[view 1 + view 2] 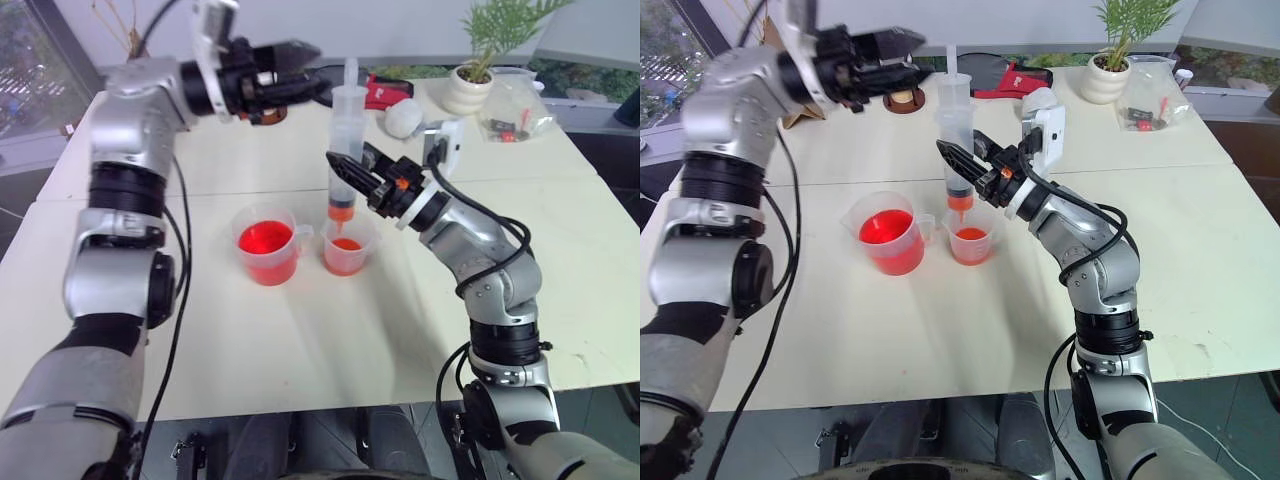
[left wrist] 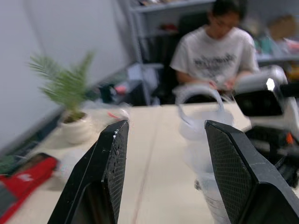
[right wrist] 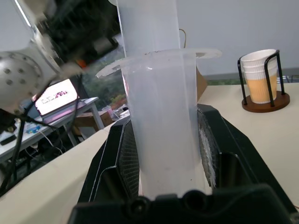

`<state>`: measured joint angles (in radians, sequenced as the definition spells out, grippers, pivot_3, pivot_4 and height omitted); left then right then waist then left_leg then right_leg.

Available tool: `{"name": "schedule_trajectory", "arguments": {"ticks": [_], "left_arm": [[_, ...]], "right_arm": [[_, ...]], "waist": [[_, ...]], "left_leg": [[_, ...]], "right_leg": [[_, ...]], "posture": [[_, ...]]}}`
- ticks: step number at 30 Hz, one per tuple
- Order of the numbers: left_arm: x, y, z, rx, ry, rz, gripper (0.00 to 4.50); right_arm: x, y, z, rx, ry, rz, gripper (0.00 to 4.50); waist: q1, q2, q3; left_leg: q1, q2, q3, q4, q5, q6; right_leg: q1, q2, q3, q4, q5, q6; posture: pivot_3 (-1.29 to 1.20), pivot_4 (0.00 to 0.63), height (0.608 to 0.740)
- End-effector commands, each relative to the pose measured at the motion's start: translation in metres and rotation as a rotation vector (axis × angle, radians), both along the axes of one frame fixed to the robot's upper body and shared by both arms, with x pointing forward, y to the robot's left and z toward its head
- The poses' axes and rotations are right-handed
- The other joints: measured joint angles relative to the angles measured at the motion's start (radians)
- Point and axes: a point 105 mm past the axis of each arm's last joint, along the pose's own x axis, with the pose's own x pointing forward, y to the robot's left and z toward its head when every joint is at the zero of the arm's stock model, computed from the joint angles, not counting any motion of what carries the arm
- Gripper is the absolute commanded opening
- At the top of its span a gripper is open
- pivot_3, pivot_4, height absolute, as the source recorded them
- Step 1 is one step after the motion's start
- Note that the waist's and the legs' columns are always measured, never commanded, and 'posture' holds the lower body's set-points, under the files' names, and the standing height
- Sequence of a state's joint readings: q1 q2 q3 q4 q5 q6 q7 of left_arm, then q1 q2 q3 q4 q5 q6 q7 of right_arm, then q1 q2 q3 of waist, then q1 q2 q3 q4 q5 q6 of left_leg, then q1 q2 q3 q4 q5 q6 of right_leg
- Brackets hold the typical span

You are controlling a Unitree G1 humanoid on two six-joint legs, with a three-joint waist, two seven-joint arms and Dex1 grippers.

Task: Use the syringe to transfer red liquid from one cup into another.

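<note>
My right gripper [image 1: 347,172] is shut on the barrel of the syringe [image 1: 347,140] and holds it upright. Its orange-red nozzle [image 1: 340,211] hangs just above the smaller cup [image 1: 346,252], which holds some red liquid [image 1: 346,244]. The larger beaker [image 1: 267,247], bright red inside, stands just left of that cup. My left gripper [image 1: 303,62] is open, raised at the height of the white plunger [image 1: 350,74] and a little to its left. In the left wrist view the plunger top [image 2: 200,105] shows beyond the spread fingers [image 2: 108,172]. The barrel [image 3: 161,126] sits between my right fingers.
At the back of the table [image 1: 330,350] are a potted plant [image 1: 478,82], a red object [image 1: 386,90], a white rounded object [image 1: 403,118], a plastic bag of small items [image 1: 516,108] and a paper cup holder [image 1: 905,98]. A person [image 2: 217,51] sits beyond the table.
</note>
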<state>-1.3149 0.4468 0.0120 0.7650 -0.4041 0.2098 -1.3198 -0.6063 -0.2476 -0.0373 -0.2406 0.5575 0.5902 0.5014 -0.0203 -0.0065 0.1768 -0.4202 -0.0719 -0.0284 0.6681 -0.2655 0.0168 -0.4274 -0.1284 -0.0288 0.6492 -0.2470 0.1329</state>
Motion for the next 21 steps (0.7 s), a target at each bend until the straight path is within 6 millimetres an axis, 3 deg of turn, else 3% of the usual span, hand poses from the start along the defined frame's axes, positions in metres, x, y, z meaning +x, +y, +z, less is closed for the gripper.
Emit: {"name": "schedule_trajectory", "arguments": {"ticks": [1, 14, 17, 20, 21], "left_arm": [[-0.001, -0.007, 0.019, -0.003, -0.07, -0.012, 2.63], [-0.004, -0.029, 0.023, -0.014, -0.076, -0.101, 2.63], [-0.006, -0.032, 0.023, -0.017, -0.079, -0.122, 1.75], [-0.008, -0.033, 0.023, -0.023, -0.079, -0.134, 0.18], [-0.008, -0.033, 0.022, -0.024, -0.079, -0.136, 0.01]], "right_arm": [[-0.012, -0.001, 0.018, 0.01, -0.092, 0.004, 1.39], [-0.017, -0.004, 0.01, -0.009, -0.076, -0.009, 1.39], [-0.017, -0.004, 0.009, -0.021, -0.076, -0.009, 1.39], [-0.016, -0.006, 0.008, -0.035, -0.078, -0.012, 1.39], [-0.016, -0.007, 0.007, -0.039, -0.079, -0.015, 1.39]], "waist": [[-0.001, 0.0, 0.0], [0.0, 0.0, 0.0], [0.002, 0.0, 0.0], [0.002, 0.0, 0.0], [0.002, 0.0, 0.0]], "left_leg": [[0.0, 0.0, 0.0, 0.0, 0.0, 0.0], [0.0, 0.0, 0.0, 0.0, 0.0, 0.001], [0.0, 0.0, 0.0, 0.0, 0.0, 0.001], [0.0, 0.0, 0.0, 0.0, 0.0, 0.001], [0.0, 0.0, 0.0, 0.0, 0.0, 0.001]], "right_leg": [[0.0, 0.0, 0.0, 0.0, 0.0, 0.0], [0.0, 0.0, 0.0, 0.0, 0.0, 0.0], [0.0, 0.0, 0.0, 0.0, 0.0, 0.0], [0.0, 0.0, 0.0, 0.0, 0.0, 0.0], [0.0, 0.0, 0.0, 0.0, 0.0, 0.0]], "posture": [[0.0, 0.15, 0.74], [0.0, 0.15, 0.74], [0.0, 0.15, 0.74], [0.0, 0.15, 0.74], [0.0, 0.15, 0.74]]}}
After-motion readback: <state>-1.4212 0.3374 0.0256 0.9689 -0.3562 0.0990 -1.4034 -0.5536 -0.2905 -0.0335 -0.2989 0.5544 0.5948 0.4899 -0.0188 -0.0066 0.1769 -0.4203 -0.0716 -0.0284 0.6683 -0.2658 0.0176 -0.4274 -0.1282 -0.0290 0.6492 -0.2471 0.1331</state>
